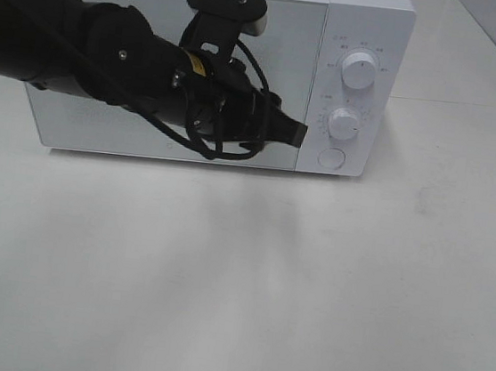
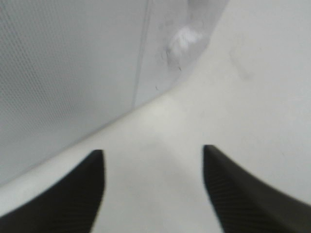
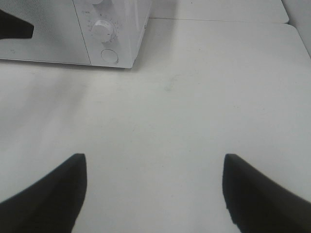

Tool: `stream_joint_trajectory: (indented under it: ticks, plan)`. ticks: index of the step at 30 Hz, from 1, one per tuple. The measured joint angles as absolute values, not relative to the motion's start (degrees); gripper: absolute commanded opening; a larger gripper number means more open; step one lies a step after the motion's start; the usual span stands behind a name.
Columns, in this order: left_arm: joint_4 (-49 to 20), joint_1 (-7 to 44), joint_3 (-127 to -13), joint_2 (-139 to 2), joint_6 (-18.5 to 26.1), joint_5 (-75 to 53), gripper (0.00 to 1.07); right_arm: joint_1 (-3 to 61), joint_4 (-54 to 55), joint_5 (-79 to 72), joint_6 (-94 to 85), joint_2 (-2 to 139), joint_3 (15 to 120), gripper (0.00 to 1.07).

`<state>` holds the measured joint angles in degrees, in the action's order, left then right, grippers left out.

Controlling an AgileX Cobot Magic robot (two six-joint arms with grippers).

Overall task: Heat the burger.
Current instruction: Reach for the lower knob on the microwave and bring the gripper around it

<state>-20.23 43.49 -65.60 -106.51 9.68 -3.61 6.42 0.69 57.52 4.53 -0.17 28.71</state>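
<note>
**One white microwave, door shut**

The microwave [image 1: 290, 56] has a top knob [image 1: 360, 70], a bottom knob [image 1: 344, 123] and one round button [image 1: 331, 157]. The marks around them are too tiny to read. The left gripper [image 2: 153, 155] is partly open by the door's edge and holds nothing. The right gripper [image 3: 154, 160] is wide open and empty above the table [image 1: 237, 283]. The burger cannot be seen.

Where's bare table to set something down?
The whole table stretch in front of the microwave is bare, and so is the strip to its right. It is crowded only across its front, where the left arm and left pincer reach toward the lower knob.
</note>
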Motion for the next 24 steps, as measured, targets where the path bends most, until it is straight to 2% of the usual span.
stream_joint_trajectory:
  ticks: [1, 10, 12, 15, 17, 24]
  plan:
    - [-20.34, 43.49, -65.60, -105.94, 9.68, -6.53, 1.02, 6.42, 0.69, 57.52, 4.53, -0.17, 28.71, 0.75]
    - [-20.57, 43.49, -65.60, -102.33, 9.68, -25.44, 1.00, 6.42, 0.69, 57.52, 4.53, -0.17, 28.71, 0.75]
    - [-20.51, 43.26, -65.60, -100.44, 9.63, -33.92, 1.00, 6.42, 0.69, 57.52, 4.53, -0.17, 28.71, 0.75]
    - [-20.51, 42.97, -65.60, -100.04, 9.45, -36.38, 1.00, 6.42, 0.69, 57.52, 4.53, -0.17, 28.71, 0.75]
    - [-20.51, 41.20, -65.60, -98.89, 8.02, -44.00, 1.00, 6.42, 0.69, 57.52, 4.53, -0.17, 28.71, 0.75]
    - [-20.05, 36.38, -65.60, -96.03, 6.93, -51.28, 1.00, 6.42, 0.69, 57.52, 4.53, -0.17, 28.71, 0.75]
